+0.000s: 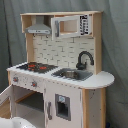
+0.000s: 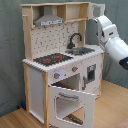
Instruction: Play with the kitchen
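Facing one tall white and light-wood toy kitchen [image 2: 62, 65] on the wooden floor [image 2: 15, 119], we count one black faucet [image 1: 83, 59], two red-ringed hob plates [image 1: 36, 66], one oven door [image 2: 70, 102] open, and cannot tell the gripper's state.

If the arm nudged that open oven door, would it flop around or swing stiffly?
The oven door looks like a rigid framed panel, so it would probably swing as one piece. It hangs wide open and seems light, so a gentle nudge likely moves it. The kitchen is tall but broad-based, so it is unlikely to tip.
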Controlling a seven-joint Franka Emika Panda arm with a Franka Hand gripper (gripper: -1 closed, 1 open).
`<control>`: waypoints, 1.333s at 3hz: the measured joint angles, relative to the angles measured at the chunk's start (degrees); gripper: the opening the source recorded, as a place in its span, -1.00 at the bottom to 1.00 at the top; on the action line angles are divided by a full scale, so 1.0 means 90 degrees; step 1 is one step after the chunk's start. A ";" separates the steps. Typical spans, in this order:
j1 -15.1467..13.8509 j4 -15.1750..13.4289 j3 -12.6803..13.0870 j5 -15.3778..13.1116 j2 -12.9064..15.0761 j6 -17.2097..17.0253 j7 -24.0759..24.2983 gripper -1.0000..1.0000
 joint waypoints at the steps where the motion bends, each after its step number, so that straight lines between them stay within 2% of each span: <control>1: -0.0104 0.0254 0.0647 -0.0063 -0.0001 -0.0004 -0.0093 1.00; 3: -0.0596 0.0601 0.1700 -0.0046 0.0001 0.0072 0.0516 1.00; 4: -0.0999 0.0928 0.2241 -0.0015 0.0000 0.0173 0.0803 1.00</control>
